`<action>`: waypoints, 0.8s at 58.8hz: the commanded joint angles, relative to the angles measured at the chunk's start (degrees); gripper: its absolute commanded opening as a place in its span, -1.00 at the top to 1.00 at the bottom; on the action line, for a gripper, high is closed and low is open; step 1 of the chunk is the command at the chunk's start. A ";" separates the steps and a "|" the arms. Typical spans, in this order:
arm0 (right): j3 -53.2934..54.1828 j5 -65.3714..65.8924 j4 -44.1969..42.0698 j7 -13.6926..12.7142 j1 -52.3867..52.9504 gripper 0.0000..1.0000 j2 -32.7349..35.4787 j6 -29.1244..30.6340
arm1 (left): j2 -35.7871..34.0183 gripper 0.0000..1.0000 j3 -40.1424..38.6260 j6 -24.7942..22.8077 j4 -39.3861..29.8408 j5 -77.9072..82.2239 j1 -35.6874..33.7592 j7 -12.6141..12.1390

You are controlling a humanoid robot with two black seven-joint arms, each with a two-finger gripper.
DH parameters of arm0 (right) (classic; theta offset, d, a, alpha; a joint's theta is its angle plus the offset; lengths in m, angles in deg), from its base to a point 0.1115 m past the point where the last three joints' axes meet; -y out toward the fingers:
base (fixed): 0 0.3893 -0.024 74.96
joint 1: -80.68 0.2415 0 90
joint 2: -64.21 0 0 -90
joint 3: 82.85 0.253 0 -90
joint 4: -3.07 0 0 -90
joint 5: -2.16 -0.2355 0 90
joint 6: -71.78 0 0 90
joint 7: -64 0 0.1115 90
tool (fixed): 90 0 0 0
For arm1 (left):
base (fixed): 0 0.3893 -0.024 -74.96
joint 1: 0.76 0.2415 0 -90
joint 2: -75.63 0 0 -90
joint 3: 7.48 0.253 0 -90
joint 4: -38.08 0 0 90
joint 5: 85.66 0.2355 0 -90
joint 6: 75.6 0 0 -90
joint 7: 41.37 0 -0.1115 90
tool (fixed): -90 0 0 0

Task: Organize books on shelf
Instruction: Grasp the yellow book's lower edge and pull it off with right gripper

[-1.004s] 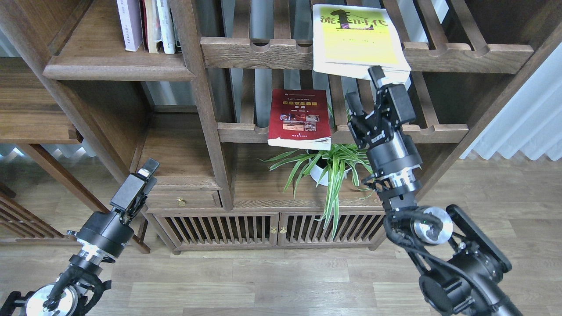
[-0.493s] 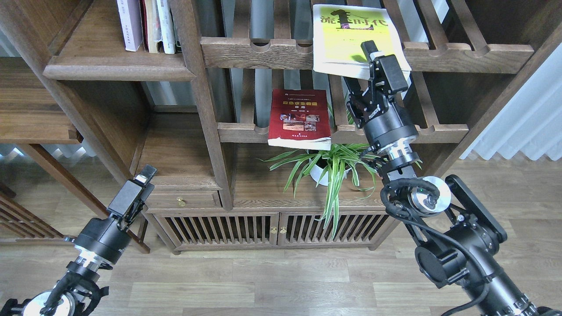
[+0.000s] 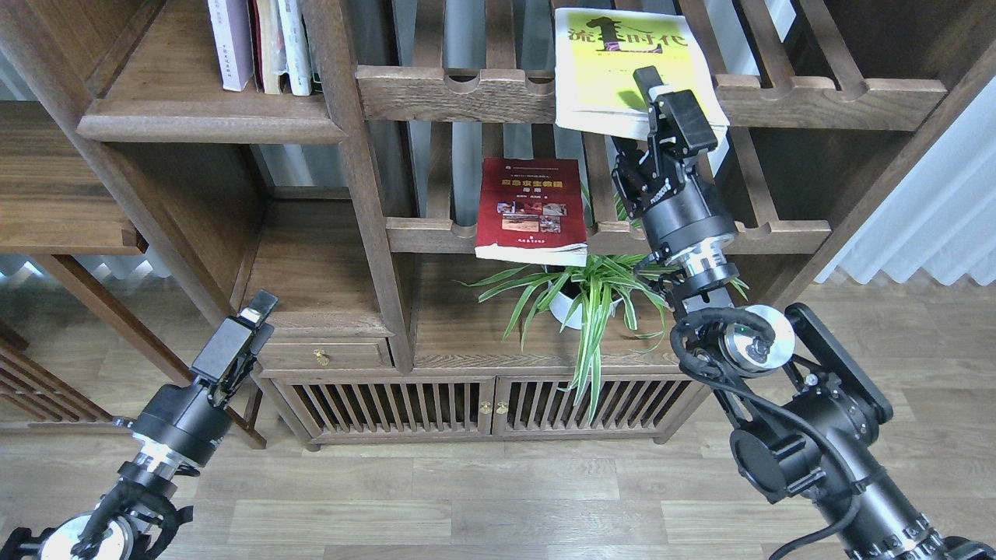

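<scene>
**A:** From the head view, where are the books?

**B:** The yellow-green book [image 3: 622, 66] lies flat on the upper slatted rack [image 3: 459, 93], its near edge hanging over the notched front rail. The dark red book [image 3: 531, 204] lies on the lower slatted rack [image 3: 778, 232], also overhanging its rail. A pale lavender book [image 3: 228, 43] stands upright on the solid shelf [image 3: 210, 117] at upper left, beside a few other upright volumes [image 3: 282, 47].

**A:** And the right gripper?

**B:** The right gripper [image 3: 636, 113] is raised to the near right corner of the yellow-green book. One finger lies over the cover, the other sits below the pages' edge, so the jaws straddle that corner with a gap between them. Whether they press on the book, I cannot tell.

**A:** The left one?

**B:** The left gripper [image 3: 257, 307] hangs low, in front of the small drawer [image 3: 323, 356], well apart from any book. It is seen edge-on and dark; I cannot tell whether its fingers are parted or together.

**A:** Anything else nearby?

**B:** A potted plant [image 3: 583, 299] stands on the cabinet top under the red book, just left of the right arm.
</scene>
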 commanded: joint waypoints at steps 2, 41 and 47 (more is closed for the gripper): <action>0.06 0.07 -0.05 0.06 -0.07 0.93 0.10 0.72 | 0.00 -0.99 -0.08 0.00 0.01 -0.07 0.00 0.08; -0.64 -0.37 14.63 -1.78 -19.22 0.95 9.50 20.20 | 0.00 -0.99 0.09 0.00 0.01 -0.07 0.00 0.26; -1.61 -0.28 14.98 -3.10 -23.18 0.94 12.14 20.20 | 0.00 -0.99 0.09 0.00 0.01 -0.07 0.00 0.26</action>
